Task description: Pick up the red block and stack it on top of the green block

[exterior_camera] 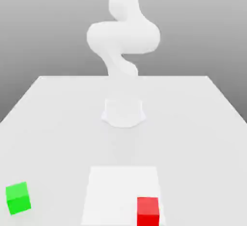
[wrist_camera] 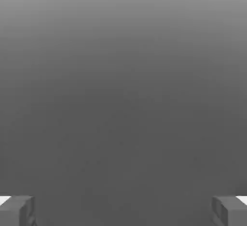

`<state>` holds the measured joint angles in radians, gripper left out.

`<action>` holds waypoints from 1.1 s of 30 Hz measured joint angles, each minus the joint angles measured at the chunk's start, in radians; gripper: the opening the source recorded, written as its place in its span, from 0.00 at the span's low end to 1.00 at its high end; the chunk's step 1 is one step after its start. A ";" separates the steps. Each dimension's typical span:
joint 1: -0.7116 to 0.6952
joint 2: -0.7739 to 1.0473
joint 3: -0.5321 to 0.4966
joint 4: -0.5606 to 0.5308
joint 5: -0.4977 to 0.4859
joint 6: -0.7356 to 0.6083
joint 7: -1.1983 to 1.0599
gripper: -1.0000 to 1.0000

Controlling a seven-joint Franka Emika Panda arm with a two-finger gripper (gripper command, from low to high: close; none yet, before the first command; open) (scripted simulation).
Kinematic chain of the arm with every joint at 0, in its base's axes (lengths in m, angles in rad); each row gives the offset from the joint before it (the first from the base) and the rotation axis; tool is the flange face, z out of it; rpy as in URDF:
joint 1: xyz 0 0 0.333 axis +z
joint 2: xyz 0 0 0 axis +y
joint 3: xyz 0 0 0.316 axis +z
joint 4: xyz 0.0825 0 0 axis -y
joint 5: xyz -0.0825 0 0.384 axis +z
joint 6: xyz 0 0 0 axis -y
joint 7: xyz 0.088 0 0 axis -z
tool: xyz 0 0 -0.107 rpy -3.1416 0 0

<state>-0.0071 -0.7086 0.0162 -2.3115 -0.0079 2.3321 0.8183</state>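
Red block (exterior_camera: 147, 211), green block (exterior_camera: 18, 198), white arm (exterior_camera: 123, 37), white table (exterior_camera: 193, 124).

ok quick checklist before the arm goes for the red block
1. Small red cube sits free on the white table: ok.
2. Small green cube has nothing on top: ok.
3. The two cubes are well apart, green toward the exterior view's left: ok.
4. Gripper fingers spread wide with nothing between them: ok.
5. Gripper lined up over the red cube: no.
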 joint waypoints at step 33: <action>0.029 1.114 0.063 -0.093 -0.086 0.475 0.193 0.00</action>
<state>0.0216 0.4049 0.0789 -2.4040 -0.0937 2.8068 1.0115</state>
